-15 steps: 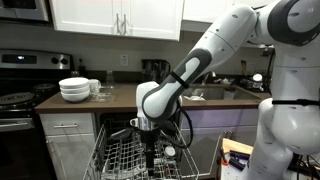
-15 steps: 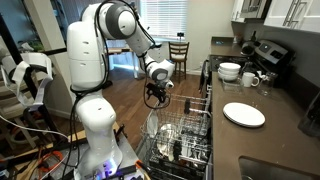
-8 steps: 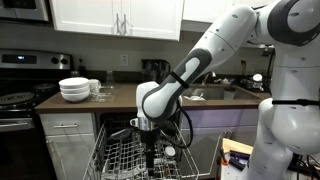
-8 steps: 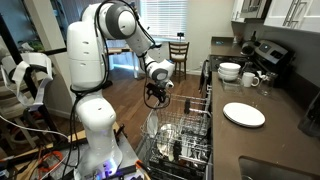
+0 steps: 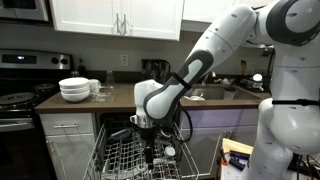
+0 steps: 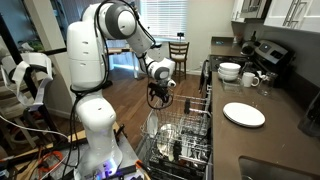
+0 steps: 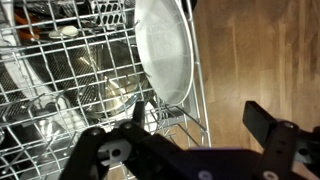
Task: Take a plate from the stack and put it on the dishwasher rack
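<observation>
A white plate [image 7: 165,50] stands on edge between the tines of the dishwasher rack [image 7: 60,90] at its outer side; it also shows in an exterior view [image 6: 152,124]. My gripper [image 7: 200,120] hangs just above the rack's edge, open, with nothing between its fingers [image 7: 262,120] and apart from the plate. In both exterior views the gripper [image 5: 148,142] [image 6: 157,97] points down over the pulled-out rack [image 5: 122,158] [image 6: 188,135]. The stack [image 6: 244,114] of flat white plates lies on the dark counter.
White bowls [image 5: 74,89] [image 6: 229,71] and cups [image 6: 251,79] stand at the counter's end by the stove [image 5: 18,100]. Other dishes sit in the rack. Wood floor lies beside the open dishwasher, with a chair [image 6: 178,52] farther off. The robot's base [image 6: 95,130] stands close.
The gripper has shifted very slightly above the rack and stays open. The plate in the rack has not moved.
</observation>
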{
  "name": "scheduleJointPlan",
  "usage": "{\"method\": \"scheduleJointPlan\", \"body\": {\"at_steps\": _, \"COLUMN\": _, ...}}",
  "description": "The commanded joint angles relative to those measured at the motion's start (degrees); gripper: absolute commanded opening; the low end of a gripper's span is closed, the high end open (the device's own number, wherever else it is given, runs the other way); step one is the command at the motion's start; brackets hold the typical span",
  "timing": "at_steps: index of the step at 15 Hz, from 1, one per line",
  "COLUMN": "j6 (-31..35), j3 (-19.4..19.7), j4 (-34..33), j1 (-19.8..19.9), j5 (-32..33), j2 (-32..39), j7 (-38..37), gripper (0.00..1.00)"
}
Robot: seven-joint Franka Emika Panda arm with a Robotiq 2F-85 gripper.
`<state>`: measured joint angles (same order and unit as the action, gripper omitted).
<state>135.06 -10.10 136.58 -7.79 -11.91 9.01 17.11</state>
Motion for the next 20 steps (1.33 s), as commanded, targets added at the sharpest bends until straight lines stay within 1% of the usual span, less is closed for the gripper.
{"method": "scheduleJointPlan", "body": {"at_steps": 1, "j6": -0.8, "j3": 0.7, "j4": 0.0, "j1": -0.9, "j5": 6.8, "j2": -1.7, "j7": -8.1, "gripper": 1.00}}
{"method": "scheduleJointPlan", "body": {"at_steps": 3, "j6": -1.3, "j3": 1.0, "j4": 0.6, "j1": -1.4, "j5": 10.7, "j2": -3.4, "j7": -12.6, "gripper": 1.00}}
{"method": "scheduleJointPlan", "body": {"at_steps": 5, "j6": -2.9, "j3": 1.7, "j4": 1.4, "j1": -2.2, "j5": 17.8, "j2": -6.0, "j7": -19.3, "gripper": 1.00}}
{"method": "scheduleJointPlan", "body": {"at_steps": 6, "j6": -4.7, "j3": 2.0, "j4": 1.7, "j1": -2.5, "j5": 22.4, "j2": -7.7, "j7": -22.9, "gripper": 1.00}}
{"method": "scheduleJointPlan", "body": {"at_steps": 8, "j6": -9.5, "j3": 1.7, "j4": 1.5, "j1": -2.7, "j5": 29.6, "j2": -10.2, "j7": -28.2, "gripper": 1.00}}
{"method": "scheduleJointPlan", "body": {"at_steps": 10, "j6": -15.4, "j3": 0.8, "j4": 0.8, "j1": -2.7, "j5": 35.0, "j2": -12.1, "j7": -32.6, "gripper": 1.00}}
{"method": "scheduleJointPlan", "body": {"at_steps": 13, "j6": -24.6, "j3": -0.7, "j4": 0.2, "j1": -2.5, "j5": 41.4, "j2": -15.0, "j7": -37.0, "gripper": 1.00}}
{"method": "scheduleJointPlan", "body": {"at_steps": 15, "j6": -28.6, "j3": -1.7, "j4": 0.3, "j1": -2.2, "j5": 46.1, "j2": -16.8, "j7": -39.7, "gripper": 1.00}}
{"method": "scheduleJointPlan", "body": {"at_steps": 17, "j6": -30.6, "j3": -2.4, "j4": 0.7, "j1": -2.0, "j5": 51.4, "j2": -18.3, "j7": -42.4, "gripper": 1.00}}
{"method": "scheduleJointPlan", "body": {"at_steps": 20, "j6": -31.8, "j3": -2.9, "j4": 1.5, "j1": -1.9, "j5": 60.0, "j2": -20.3, "j7": -46.8, "gripper": 1.00}}
